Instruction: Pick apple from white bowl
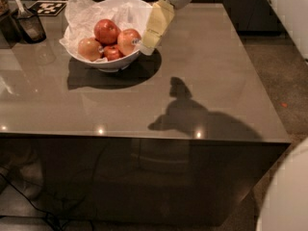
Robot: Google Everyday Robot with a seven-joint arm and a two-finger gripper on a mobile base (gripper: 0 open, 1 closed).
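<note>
A white bowl (115, 64) lined with crumpled white paper (79, 17) sits near the far edge of a glossy grey-brown table (216, 57). The apple (127, 40), red-orange with a pale sticker, rests against the bowl's right inner wall, beside a deeper red apple (107, 31), a paler apple (89, 48) and a small dark red apple (113, 53). The pale yellow gripper (148, 43) slants down over the bowl's right rim, its tip just beside the apple; it is open. Left of the bowl stands a dark container (30, 26). Right of and in front of the bowl, bare tabletop runs to the edges, crossed by the arm's shadow (192, 117).
</note>
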